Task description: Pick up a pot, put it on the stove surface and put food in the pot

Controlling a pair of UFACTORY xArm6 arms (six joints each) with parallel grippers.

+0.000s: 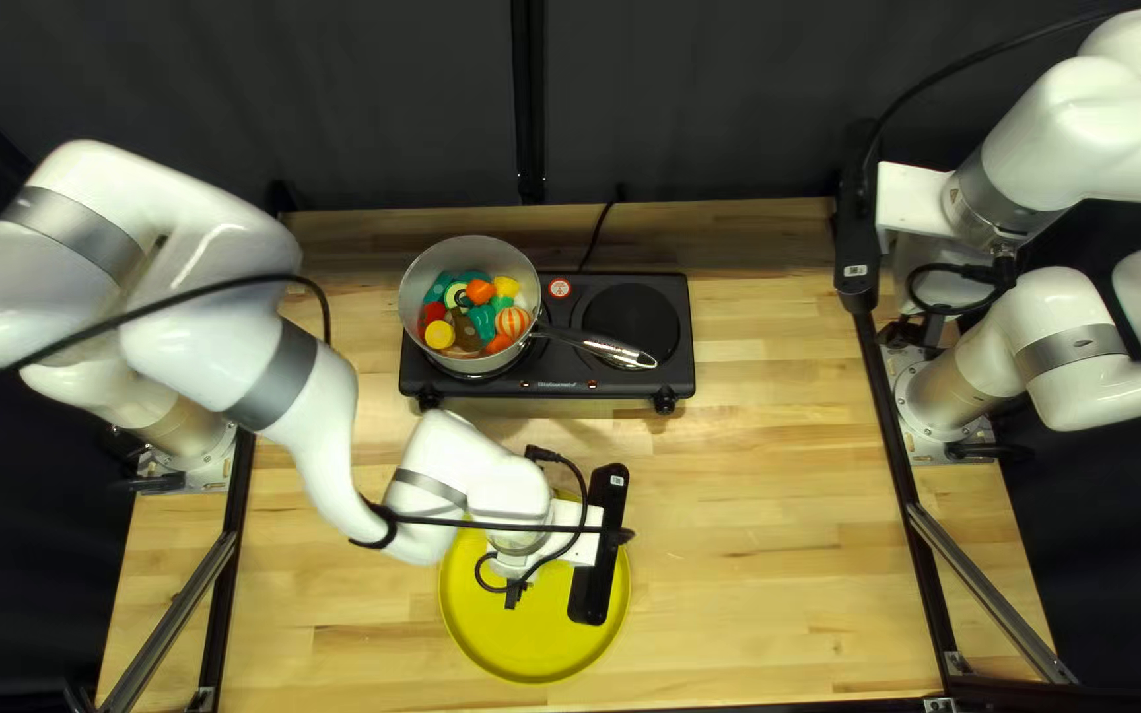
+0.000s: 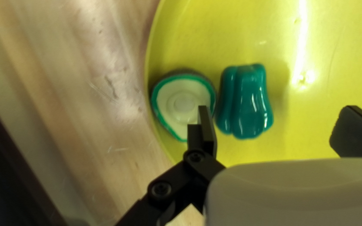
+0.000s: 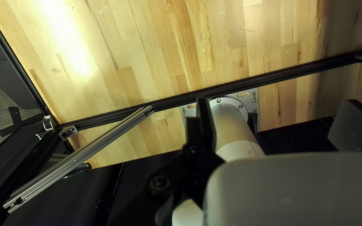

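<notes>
The white-walled metal pot [image 1: 472,251] sits on the black two-burner stove [image 1: 643,310], holding colourful toy food [image 1: 480,291]. Your left claw [image 1: 600,555] is released over the round yellow plate [image 1: 518,647], perhaps touching a green-rimmed white slice [image 2: 170,98] beside a glossy green pepper [image 2: 246,100]. Your right claw [image 1: 857,225] hangs released.

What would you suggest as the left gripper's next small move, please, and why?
I would probably ease the left gripper slightly toward the green pepper to centre it before lowering: the fingers stand open, the pepper lies nearer the finger by the round slice, and both pieces are on the yellow plate, not in the pot.
</notes>
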